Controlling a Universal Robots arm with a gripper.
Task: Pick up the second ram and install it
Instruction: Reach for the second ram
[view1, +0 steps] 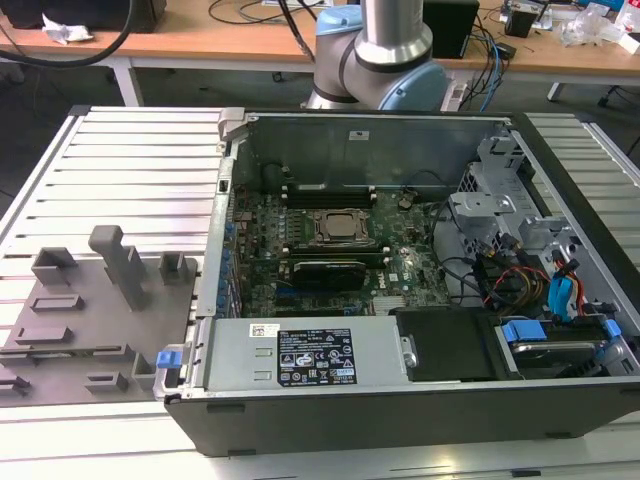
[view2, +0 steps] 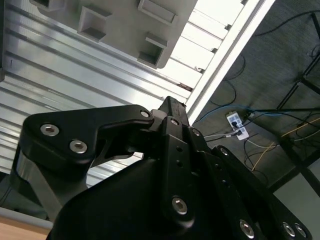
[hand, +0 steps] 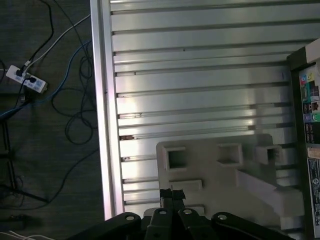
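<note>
The second ram lies in holders on the grey fixture plate. My gripper (hand: 172, 194) hangs high over the grey fixture plate (hand: 215, 165), near the ribbed table's outer edge. Its black fingers are pressed together and shut, with nothing between them. In the second wrist view the gripper (view2: 170, 106) shows from behind its linkages, with the fixture plate (view2: 125, 30) beyond it. In the exterior view the fixture plate (view1: 90, 300) lies on the exterior view's left of the open computer case (view1: 400, 420). Inside the case, long black memory slots (view1: 325, 190) run beside the processor socket (view1: 340, 226).
The arm's base (view1: 375, 50) stands behind the case. A black-finned card (view1: 325, 270), a power supply (view1: 300, 355) and drive cages with cables (view1: 540, 270) crowd the case. Below the table edge, cables and a power strip (hand: 25, 80) lie on the floor.
</note>
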